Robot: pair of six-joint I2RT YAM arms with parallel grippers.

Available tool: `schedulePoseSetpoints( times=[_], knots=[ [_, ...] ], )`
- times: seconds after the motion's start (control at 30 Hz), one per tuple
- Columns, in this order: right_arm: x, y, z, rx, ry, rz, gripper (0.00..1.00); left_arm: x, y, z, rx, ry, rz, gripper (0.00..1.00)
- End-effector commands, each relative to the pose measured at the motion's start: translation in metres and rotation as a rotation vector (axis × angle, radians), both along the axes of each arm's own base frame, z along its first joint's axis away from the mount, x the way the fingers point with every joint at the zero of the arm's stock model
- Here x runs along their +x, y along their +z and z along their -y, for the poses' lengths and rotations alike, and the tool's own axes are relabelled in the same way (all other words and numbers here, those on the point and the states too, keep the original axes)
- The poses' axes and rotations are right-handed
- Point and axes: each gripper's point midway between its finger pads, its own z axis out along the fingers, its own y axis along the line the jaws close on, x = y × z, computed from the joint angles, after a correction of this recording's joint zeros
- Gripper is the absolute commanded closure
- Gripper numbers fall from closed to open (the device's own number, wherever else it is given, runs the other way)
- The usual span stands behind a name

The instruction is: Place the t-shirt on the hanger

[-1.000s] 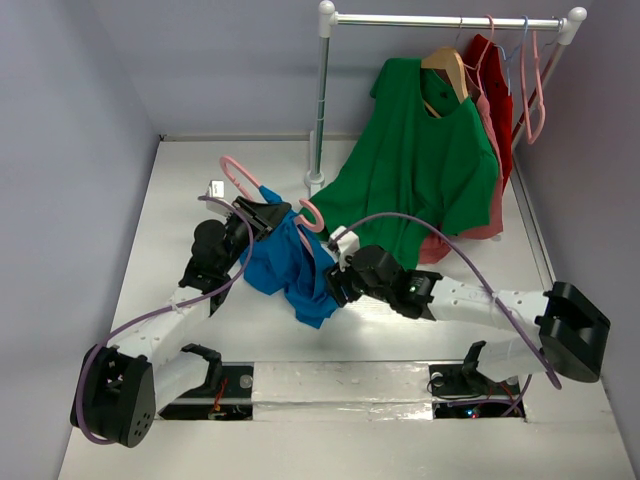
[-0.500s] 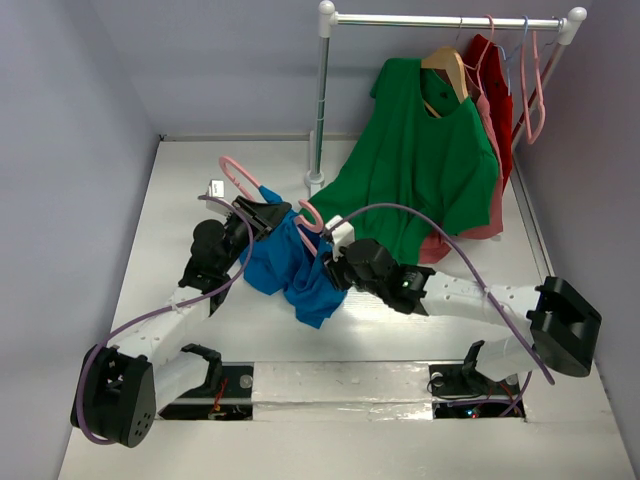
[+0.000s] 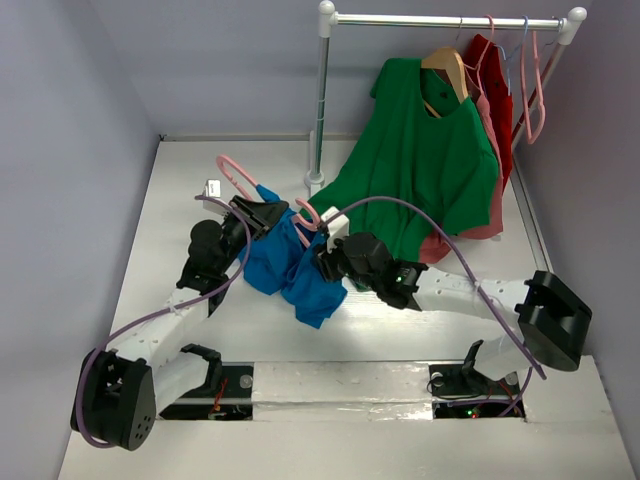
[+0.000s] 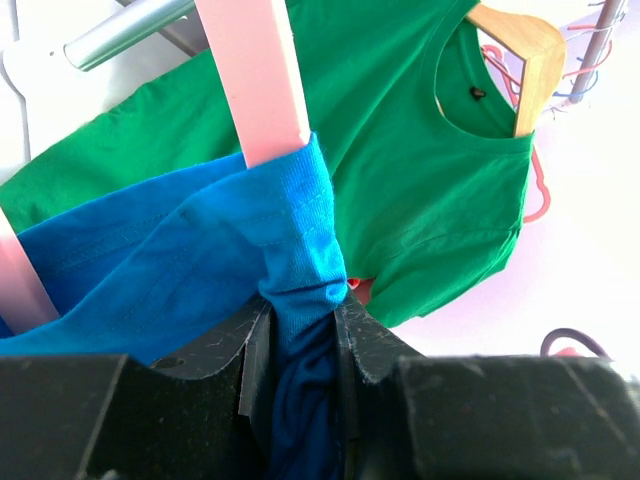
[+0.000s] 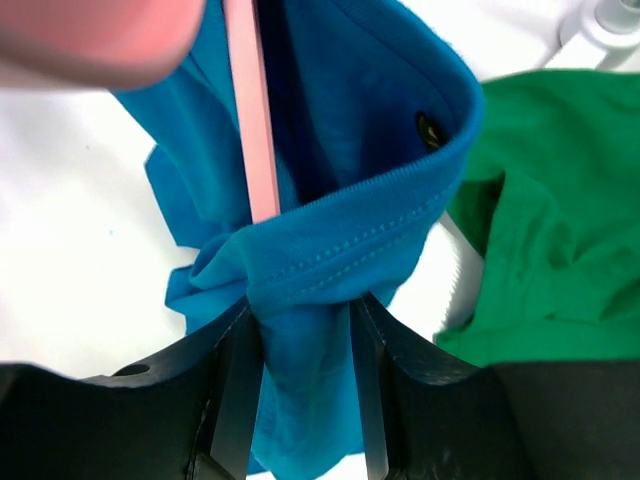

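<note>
The right fingers (image 5: 372, 400), pinching the t-shirt (image 3: 285, 270) collar, have shifted left toward the left fingers (image 4: 250, 365), which clamp its fabric beside the hanger (image 4: 258, 80) mid-worktop (image 3: 180, 180), nearer the left edge. The collar is probably being drawn over the hanger.

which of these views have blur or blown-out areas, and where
Right wrist: a pink smear at top left, probably part of the hanger close to the lens, is fully defocused; the t-shirt stitching is sharp. Left wrist: the right edge is blown out to white; the green t-shirt is exposed well. Top external: even light, no glare.
</note>
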Motion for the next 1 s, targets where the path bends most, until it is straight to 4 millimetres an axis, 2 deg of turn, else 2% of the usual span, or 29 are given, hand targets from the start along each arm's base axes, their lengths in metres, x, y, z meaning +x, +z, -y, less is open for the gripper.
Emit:
schedulePoseSetpoints(
  times=[0.0,0.17,0.27,0.37,0.4,0.43,0.5,0.53,0.57,0.6,0.63,0.67,0.7,0.77,0.87,0.97],
  knots=[
    [0.014,0.037,-0.018,0.108,0.016,0.072,0.56,-0.013,0.034,0.006,-0.041,-0.056,0.108,1.00],
    [0.014,0.039,-0.030,0.143,0.070,0.073,0.59,-0.014,0.034,0.007,-0.048,-0.064,0.107,1.00],
    [0.015,0.039,-0.032,0.147,0.067,0.077,0.66,-0.015,0.037,0.007,-0.050,-0.064,0.116,1.00],
    [0.017,0.040,-0.029,0.148,0.052,0.082,0.85,-0.014,0.037,0.007,-0.050,-0.062,0.114,1.00],
    [0.017,0.041,-0.028,0.151,0.046,0.083,0.96,-0.014,0.037,0.007,-0.049,-0.062,0.115,1.00],
    [0.018,0.042,-0.025,0.150,0.034,0.087,1.00,-0.013,0.040,0.007,-0.045,-0.062,0.123,1.00],
    [0.014,0.048,-0.019,0.160,0.031,0.089,1.00,-0.010,0.039,0.008,-0.008,-0.058,0.122,1.00],
    [0.011,0.047,-0.016,0.149,0.036,0.077,1.00,-0.007,0.045,0.007,0.006,-0.052,0.134,0.99],
    [0.009,0.048,-0.014,0.145,0.034,0.070,1.00,-0.004,0.044,0.004,0.035,-0.030,0.136,0.82],
    [0.006,0.054,-0.010,0.155,0.032,0.066,1.00,-0.003,0.046,0.002,0.046,-0.015,0.143,0.72],
    [0.001,0.051,-0.007,0.141,0.041,0.049,1.00,-0.002,0.049,-0.001,0.053,0.002,0.155,0.63],
    [-0.001,0.051,-0.004,0.140,0.043,0.042,1.00,-0.001,0.053,-0.006,0.059,0.032,0.161,0.48],
    [-0.004,0.052,-0.002,0.139,0.045,0.033,1.00,-0.001,0.055,-0.008,0.076,0.046,0.174,0.42],
    [-0.011,0.054,0.007,0.140,0.042,0.016,1.00,0.001,0.060,-0.014,0.098,0.082,0.182,0.34],
    [-0.015,0.058,0.018,0.150,0.032,0.007,1.00,0.000,0.069,-0.018,0.120,0.103,0.210,0.30],
    [-0.020,0.059,0.023,0.160,0.036,0.000,1.00,0.002,0.070,-0.019,0.148,0.106,0.213,0.29]
  ],
)
